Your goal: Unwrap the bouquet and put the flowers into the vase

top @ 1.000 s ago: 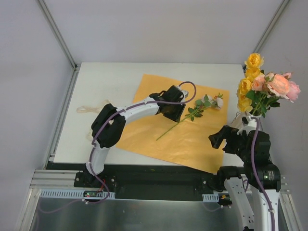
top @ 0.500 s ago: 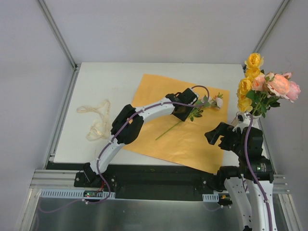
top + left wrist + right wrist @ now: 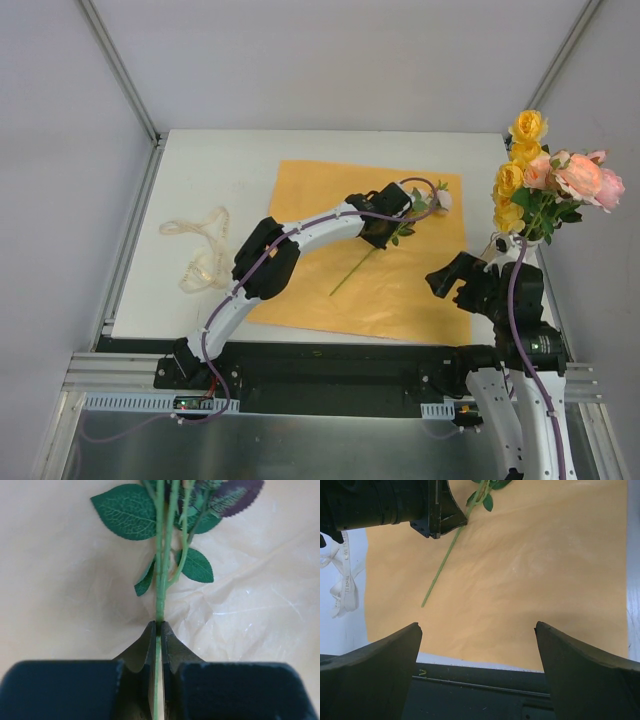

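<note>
The orange paper sheet point(image 3: 400, 290) lies spread flat on the table. One of the flowers point(image 3: 436, 198), a small pale bud on a thin leafy stem point(image 3: 160, 580), lies over it. My left gripper point(image 3: 385, 228) is shut on that stem just below the leaves, with the stem pinched between the fingertips point(image 3: 160, 626). More flowers, yellow and pink roses point(image 3: 555, 180), stand upright at the right edge. The vase beneath them is partly hidden behind my right arm. My right gripper point(image 3: 452, 280) hangs open over the sheet's near right part, nothing between its fingers point(image 3: 390, 655).
The cream ribbon point(image 3: 200, 250) lies loose on the white table left of the sheet, also in the right wrist view point(image 3: 345, 580). The table's dark front edge point(image 3: 485, 677) runs just below the right gripper.
My left gripper reached right to the stem and shut on it. The flower has shifted slightly. My right arm has hardly moved.
</note>
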{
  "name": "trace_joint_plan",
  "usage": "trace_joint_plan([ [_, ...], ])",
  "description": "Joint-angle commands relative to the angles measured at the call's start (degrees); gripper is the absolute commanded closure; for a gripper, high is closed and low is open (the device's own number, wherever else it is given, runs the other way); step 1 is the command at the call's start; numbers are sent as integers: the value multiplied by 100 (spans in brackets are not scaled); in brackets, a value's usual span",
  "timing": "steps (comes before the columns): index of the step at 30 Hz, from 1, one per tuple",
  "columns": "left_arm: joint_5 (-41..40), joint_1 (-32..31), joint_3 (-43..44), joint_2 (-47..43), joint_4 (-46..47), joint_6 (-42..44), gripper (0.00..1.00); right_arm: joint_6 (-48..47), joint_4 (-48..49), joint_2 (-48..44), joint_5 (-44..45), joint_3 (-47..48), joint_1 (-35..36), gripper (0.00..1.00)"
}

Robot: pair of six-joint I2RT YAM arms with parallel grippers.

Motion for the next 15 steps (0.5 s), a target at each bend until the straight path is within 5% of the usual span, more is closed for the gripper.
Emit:
trace_joint_plan([
  [1,-182,-60,289,-620,-204,141,100,332,236,162,46,66,-12,0],
  [8,-218,-60,-69,-1685,-221,-263,100,815,394,469,-165,233,-21,0],
  [15,-113,-51,-1273,-3019,-195,-492,100,2361,1158,847,-376,-13,23,8],
])
